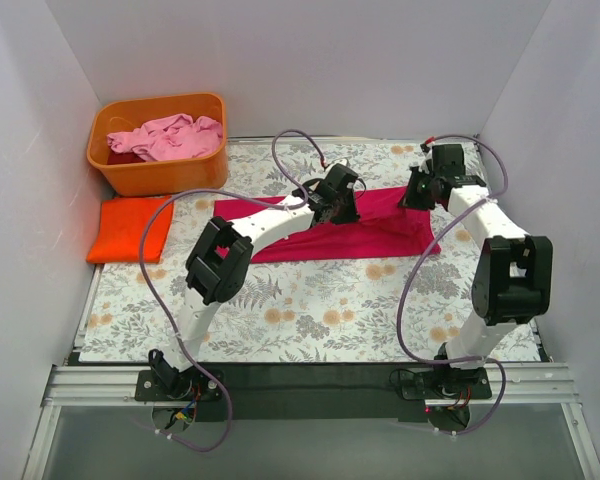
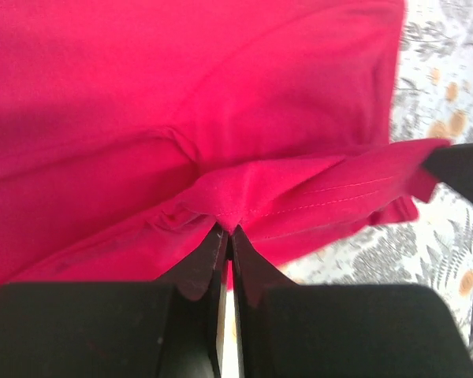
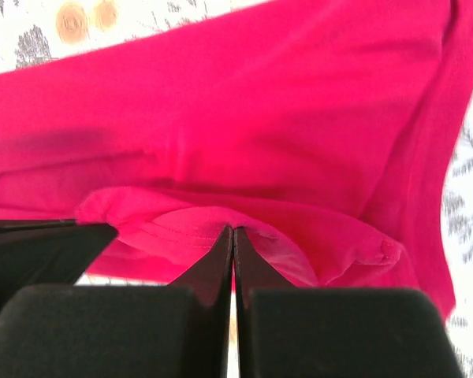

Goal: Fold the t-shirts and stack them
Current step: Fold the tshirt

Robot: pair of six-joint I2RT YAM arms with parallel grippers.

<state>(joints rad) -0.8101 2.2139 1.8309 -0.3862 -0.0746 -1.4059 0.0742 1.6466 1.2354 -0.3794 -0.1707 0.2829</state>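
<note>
A magenta-red t-shirt lies stretched across the far middle of the floral table. My left gripper is shut on a hem lifted over its middle; in the left wrist view the hem bunches into the pinched jaws of that gripper. My right gripper is shut on the same lifted hem, and the right wrist view shows a fold of the hem caught at the gripper. An orange t-shirt lies folded at the left. A pale pink t-shirt sits crumpled in the tub.
An orange plastic tub stands at the far left corner, with a dark red cloth under the pink one. White walls close in the table on three sides. The floral cover spreads toward the arm bases.
</note>
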